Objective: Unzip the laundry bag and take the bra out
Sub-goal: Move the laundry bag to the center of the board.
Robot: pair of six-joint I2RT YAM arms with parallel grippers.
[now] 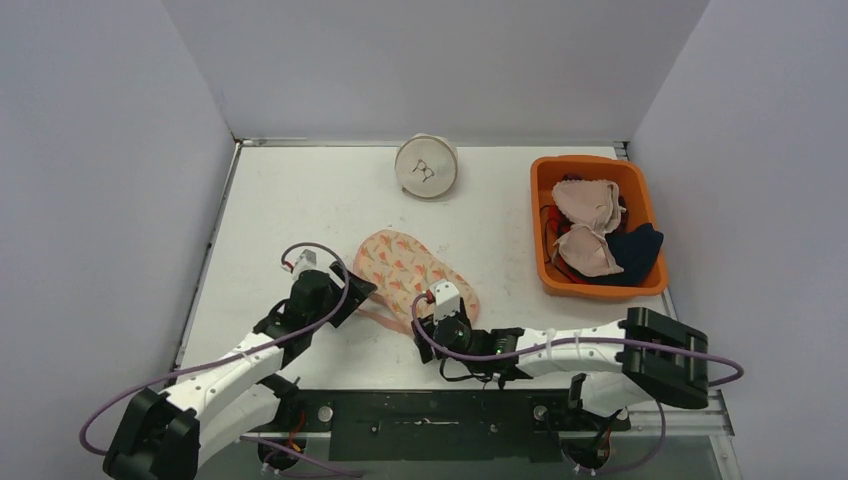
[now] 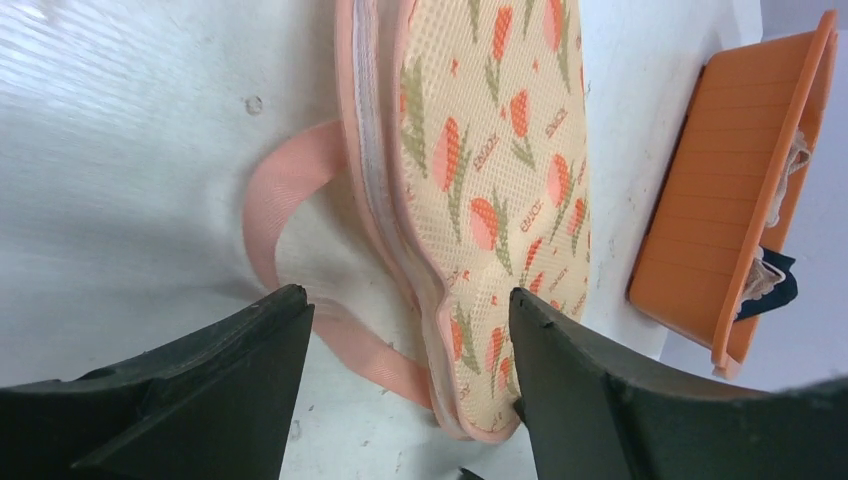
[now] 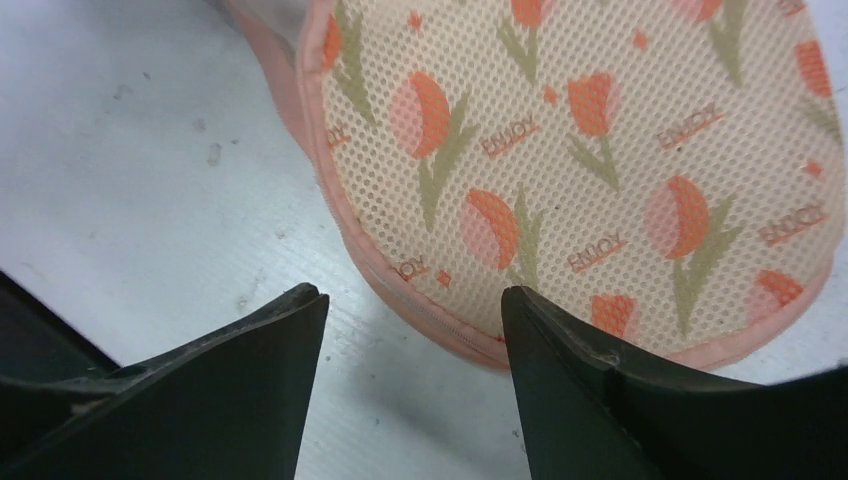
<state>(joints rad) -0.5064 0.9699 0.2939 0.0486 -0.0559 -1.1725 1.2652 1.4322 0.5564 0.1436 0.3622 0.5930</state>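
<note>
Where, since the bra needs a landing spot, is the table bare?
Bare: the table at far left, between side wall and round white case; also the strip between laundry bag and orange bin. Crowded: near edge, left hand and right hand at the bag.

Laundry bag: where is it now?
Top view: the laundry bag lies flat mid-table, between the left pincer and the right pincer, left of the orange bin.

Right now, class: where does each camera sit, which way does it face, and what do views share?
Top external: above, behind the robot, looking down at the table; left gripper and right gripper show.
Left wrist: on the left arm, facing the laundry bag and orange bin; own fingers show.
Right wrist: on the right arm, facing the bag's mesh; own fingers show.
All three share the bag.
</note>
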